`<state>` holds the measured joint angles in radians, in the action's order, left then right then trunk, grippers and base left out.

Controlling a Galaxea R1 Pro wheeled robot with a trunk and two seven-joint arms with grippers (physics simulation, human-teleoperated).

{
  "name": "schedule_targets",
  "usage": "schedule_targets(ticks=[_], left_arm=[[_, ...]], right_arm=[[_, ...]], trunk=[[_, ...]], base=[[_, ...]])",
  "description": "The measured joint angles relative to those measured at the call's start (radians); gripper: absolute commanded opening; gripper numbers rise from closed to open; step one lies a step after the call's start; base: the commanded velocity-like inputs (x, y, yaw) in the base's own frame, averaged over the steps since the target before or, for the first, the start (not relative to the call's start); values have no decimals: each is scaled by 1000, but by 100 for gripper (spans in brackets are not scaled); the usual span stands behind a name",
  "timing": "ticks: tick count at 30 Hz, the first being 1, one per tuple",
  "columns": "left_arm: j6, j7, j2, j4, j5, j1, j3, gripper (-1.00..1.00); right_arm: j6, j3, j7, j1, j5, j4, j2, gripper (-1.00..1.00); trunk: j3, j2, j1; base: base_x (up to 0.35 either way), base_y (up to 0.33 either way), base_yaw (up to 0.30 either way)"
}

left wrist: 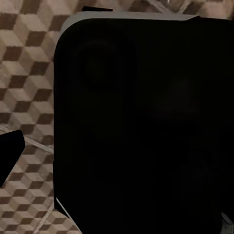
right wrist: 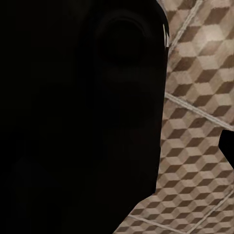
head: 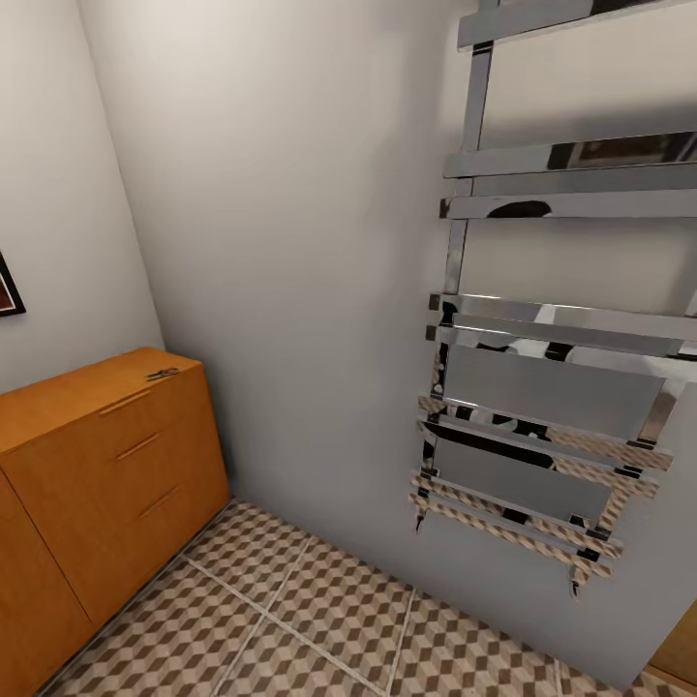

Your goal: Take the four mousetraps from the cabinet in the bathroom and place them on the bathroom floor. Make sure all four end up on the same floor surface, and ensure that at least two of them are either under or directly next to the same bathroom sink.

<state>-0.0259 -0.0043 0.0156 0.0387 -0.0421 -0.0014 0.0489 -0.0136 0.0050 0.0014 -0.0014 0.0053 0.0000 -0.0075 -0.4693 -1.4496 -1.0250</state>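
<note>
The cabinet stands at the left against the wall, its long axis running near to far. Small dark mousetraps lie at the top's far right corner, orientation unclear. Cube-patterned bathroom floor spreads right, below a chrome towel rail. Jaw state cannot be told.

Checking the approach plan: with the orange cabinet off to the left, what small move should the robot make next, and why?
Probably turn left toward the cabinet: it sits at the head view's left edge, with something small and dark, perhaps a mousetrap, on its top; ahead are only wall and a chrome towel rail.
</note>
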Motion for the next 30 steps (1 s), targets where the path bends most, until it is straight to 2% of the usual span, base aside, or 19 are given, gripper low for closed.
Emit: schedule_targets(ticks=[4,10,30], left_arm=[[-5,0,2,4,-20,0,7,100],[-7,0,4,5,-53,0,10,100],[-8,0,6,7,-53,0,10,100]], right_arm=[[-6,-1,0,0,0,0,1,100],[-16,-1,0,0,-2,0,1,100],[-17,-1,0,0,-2,0,3,100]], trunk=[[0,0,0],[0,0,0],[0,0,0]], base=[[0,0,26],[0,0,232],[0,0,272]])
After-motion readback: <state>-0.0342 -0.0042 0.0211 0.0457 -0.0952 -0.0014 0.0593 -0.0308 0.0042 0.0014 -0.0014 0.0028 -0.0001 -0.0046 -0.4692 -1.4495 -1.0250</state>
